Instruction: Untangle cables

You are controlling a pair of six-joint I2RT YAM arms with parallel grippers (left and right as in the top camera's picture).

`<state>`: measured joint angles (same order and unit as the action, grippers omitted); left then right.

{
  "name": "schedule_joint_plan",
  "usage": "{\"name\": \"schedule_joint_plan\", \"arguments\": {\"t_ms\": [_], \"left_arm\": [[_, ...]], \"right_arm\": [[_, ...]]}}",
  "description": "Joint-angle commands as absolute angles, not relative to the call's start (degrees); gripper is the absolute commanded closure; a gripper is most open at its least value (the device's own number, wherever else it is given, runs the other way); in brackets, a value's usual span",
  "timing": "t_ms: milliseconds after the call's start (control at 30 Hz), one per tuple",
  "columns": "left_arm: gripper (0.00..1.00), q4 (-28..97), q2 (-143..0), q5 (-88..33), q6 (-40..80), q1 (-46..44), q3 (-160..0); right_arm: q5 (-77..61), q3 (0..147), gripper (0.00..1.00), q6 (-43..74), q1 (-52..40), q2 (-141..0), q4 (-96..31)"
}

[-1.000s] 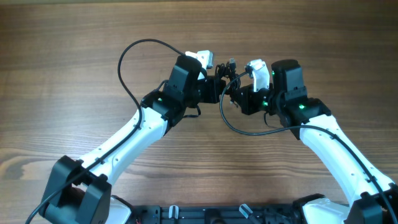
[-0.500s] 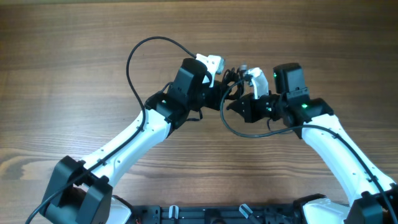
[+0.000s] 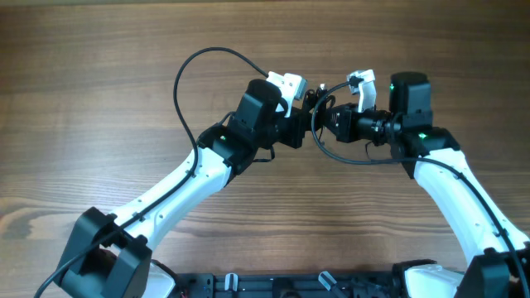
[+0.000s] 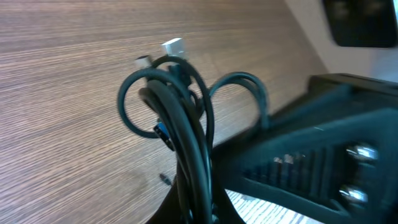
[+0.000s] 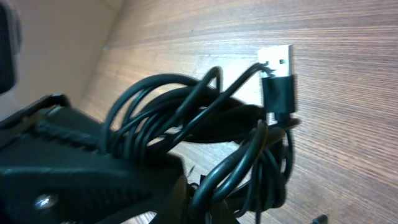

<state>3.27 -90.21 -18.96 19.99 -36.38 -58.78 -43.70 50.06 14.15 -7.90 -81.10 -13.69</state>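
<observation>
The wooden bench (image 3: 91,74) fills the overhead view, and 2 white-and-black arms reach across it from the near edge, the left arm (image 3: 178,186) and the right arm (image 3: 460,194), their wrists meeting near the middle. A thick arm cable (image 3: 177,83) arcs up and over beside the left arm. The left tool (image 3: 300,126) and the right tool (image 3: 331,122) face each other, just beside one another, each clenched on the cables (image 3: 315,103), a small knotted bundle of thin black cords held off the bench between them. 1 loose loop (image 3: 348,161) of the right arm's own cable sags under the right wrist. In the left wrist view several strands (image 4: 186,124) rise from the tool and curl into loops. In the right wrist view a silver-tipped USB plug (image 5: 276,60) stands at the top of the tangle.
</observation>
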Motion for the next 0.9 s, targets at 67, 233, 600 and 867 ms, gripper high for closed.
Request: {"name": "schedule_joint_plan", "arguments": {"t_ms": [67, 233, 600, 867], "left_arm": [[0.96, 2.7, -90.0, -26.2, 21.6, -37.2, -59.1], [0.96, 1.2, -90.0, -27.0, 26.1, -37.2, -59.1], [0.96, -3.5, -90.0, -27.0, 35.7, -34.7, -59.1], [0.96, 1.3, -90.0, -27.0, 36.5, -27.0, -59.1]], "right_arm": [[-40.3, 50.6, 0.96, 16.8, -8.0, -85.3, -12.9], [-40.5, 50.6, 0.96, 22.5, -8.1, -85.3, -9.6], [-42.8, 50.5, 0.54, 25.7, -9.2, -85.3, -10.6], [-57.4, 50.6, 0.11, 25.6, -1.5, -85.3, -11.2]]}}
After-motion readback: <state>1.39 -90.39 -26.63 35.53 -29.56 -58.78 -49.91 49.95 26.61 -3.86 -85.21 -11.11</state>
